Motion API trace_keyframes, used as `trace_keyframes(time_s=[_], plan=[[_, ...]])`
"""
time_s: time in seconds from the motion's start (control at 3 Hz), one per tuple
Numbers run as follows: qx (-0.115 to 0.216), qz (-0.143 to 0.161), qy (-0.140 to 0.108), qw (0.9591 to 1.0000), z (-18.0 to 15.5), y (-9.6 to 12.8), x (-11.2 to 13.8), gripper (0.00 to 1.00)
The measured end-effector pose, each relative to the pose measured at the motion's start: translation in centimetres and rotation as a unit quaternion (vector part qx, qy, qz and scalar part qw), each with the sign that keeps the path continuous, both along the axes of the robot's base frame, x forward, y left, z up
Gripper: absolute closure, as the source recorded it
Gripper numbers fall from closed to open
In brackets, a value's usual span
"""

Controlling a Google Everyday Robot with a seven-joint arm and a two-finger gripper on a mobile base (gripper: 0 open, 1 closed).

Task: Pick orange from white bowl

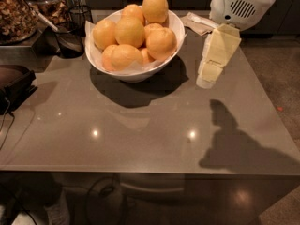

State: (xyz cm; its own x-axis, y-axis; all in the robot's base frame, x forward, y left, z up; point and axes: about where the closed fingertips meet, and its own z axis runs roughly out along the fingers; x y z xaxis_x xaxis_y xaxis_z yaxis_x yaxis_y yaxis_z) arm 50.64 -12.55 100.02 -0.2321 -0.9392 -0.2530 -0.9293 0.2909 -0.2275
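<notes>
Heaping above the white bowl point(136, 74) at the table's point(140, 144) far side: oranges, the top orange point(155, 6) most exposed. Judged firm, round, fairly heavy and apt to roll; grasp across the widest girth. Gripper point(206, 78) hangs just right of the bowl, apart from it; whether released or clenched cannot be told.

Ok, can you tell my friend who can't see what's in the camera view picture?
A white bowl piled with oranges sits near the back of a grey table. The robot's pale gripper hangs just beside the bowl, on the picture's right, above the table and not touching any orange.
</notes>
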Motion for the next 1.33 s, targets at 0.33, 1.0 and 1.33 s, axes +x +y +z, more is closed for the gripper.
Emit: trace_keyframes(time_s=[0.33, 1.0, 1.33], plan=[[0.029, -0.020, -0.022, 0.9991, 0.8, 3.1, 3.1, 0.00], [0.040, -0.016, -0.027, 0.9987, 1.6, 8.5, 6.7, 0.00], [0.046, -0.011, -0.033, 0.9983, 1.6, 9.0, 6.9, 0.00]])
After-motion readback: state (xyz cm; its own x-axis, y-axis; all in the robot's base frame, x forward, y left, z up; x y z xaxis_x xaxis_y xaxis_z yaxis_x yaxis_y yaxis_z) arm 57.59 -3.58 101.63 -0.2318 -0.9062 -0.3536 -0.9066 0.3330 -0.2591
